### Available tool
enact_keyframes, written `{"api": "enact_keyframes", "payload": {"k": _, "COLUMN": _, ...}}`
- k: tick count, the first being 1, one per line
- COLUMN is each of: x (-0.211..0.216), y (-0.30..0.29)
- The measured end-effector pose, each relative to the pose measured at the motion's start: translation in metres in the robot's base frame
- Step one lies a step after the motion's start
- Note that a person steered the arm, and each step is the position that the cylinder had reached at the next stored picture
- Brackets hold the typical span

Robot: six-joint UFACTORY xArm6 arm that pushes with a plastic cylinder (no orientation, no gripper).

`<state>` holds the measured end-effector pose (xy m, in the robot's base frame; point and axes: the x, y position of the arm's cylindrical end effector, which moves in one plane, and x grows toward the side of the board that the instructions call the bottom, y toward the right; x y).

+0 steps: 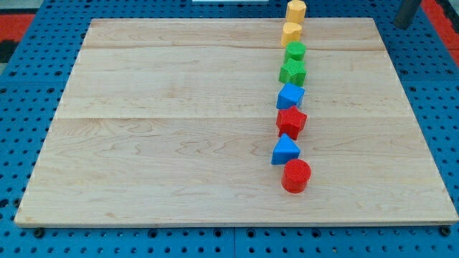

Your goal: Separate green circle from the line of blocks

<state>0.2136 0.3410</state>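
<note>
The green circle (pixel 295 51) sits third from the top in a near-vertical line of blocks right of the board's middle. Above it are a yellow hexagon (pixel 295 11) and a yellow heart-shaped block (pixel 291 32). Below it, touching or nearly so, is a green star (pixel 292 72). Further down are a blue block (pixel 290 95), a red star (pixel 291 120), a blue triangle (pixel 285 150) and a red circle (pixel 295 175). My tip (pixel 406 26) is at the view's top right, beyond the board's corner and far right of the green circle.
The wooden board (pixel 179 129) lies on a blue pegboard surface (pixel 430 86) that surrounds it. Red areas show at the view's top corners.
</note>
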Motion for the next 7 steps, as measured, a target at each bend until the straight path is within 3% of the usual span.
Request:
{"api": "enact_keyframes", "payload": {"k": 2, "x": 0.001, "y": 0.000}}
{"api": "enact_keyframes", "payload": {"k": 4, "x": 0.087, "y": -0.023}}
{"api": "enact_keyframes", "payload": {"k": 6, "x": 0.109, "y": -0.099}}
{"api": "enact_keyframes", "payload": {"k": 7, "x": 0.089, "y": -0.112}}
